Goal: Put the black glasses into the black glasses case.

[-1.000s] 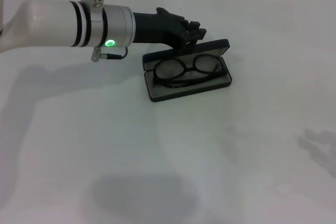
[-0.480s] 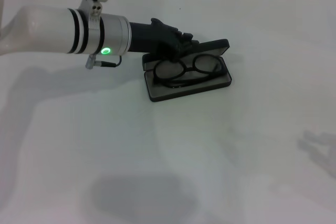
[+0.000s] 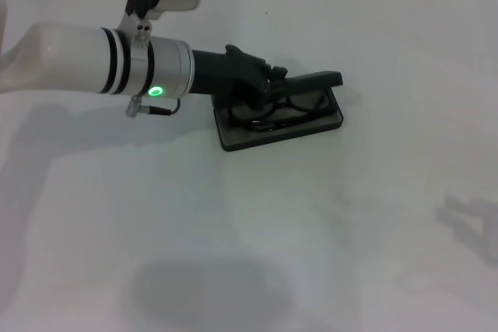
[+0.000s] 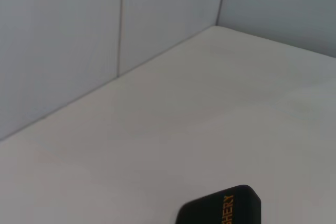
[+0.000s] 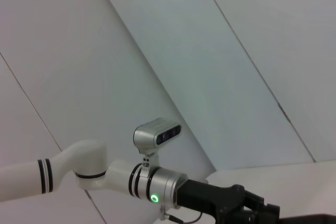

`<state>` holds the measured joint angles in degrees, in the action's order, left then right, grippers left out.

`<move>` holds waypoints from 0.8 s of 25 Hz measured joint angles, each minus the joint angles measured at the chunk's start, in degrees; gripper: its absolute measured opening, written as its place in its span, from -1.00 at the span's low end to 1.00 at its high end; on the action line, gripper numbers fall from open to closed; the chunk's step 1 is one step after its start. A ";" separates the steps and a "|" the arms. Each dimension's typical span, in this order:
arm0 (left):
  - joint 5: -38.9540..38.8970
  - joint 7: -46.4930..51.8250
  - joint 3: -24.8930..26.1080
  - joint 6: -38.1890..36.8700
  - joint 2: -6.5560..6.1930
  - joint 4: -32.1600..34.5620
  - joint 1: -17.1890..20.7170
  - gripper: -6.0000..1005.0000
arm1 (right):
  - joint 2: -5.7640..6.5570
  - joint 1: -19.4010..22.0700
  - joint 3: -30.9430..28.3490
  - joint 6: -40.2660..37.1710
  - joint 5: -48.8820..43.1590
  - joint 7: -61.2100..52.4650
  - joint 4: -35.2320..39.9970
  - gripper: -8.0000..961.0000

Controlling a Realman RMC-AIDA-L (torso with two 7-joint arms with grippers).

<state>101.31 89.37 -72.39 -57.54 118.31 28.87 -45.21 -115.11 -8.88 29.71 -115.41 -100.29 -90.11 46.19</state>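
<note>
The black glasses case [image 3: 311, 125] lies on the white table right of centre in the head view. Its lid [image 3: 314, 79] is tipped down, half closed over the base. The black glasses [image 3: 261, 120] lie inside on the lining, partly hidden under the lid. My left gripper [image 3: 274, 81] is part open and rests against the lid's left end from behind. The left wrist view shows only a corner of the lid with orange "SHERY" lettering [image 4: 223, 211]. The right wrist view shows the left arm [image 5: 152, 188] from afar. My right gripper is out of view.
The white table [image 3: 233, 239] spreads around the case. A pale panelled wall [image 4: 79, 40] borders the table's far side. A faint shadow falls on the table at the right edge of the head view.
My left gripper has moved forward and down against the lid. The lid has swung from upright to half closed over the glasses. The case base has not moved.
</note>
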 joint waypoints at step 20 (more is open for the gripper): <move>-0.87 -5.51 0.42 -19.19 1.21 8.88 6.89 -0.51 | -0.02 -0.29 1.28 -2.17 -0.47 1.44 -1.20 -0.19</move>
<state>100.44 83.85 -71.97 -76.73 119.52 37.75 -38.32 -115.13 -9.17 30.99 -117.58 -100.76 -88.67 44.99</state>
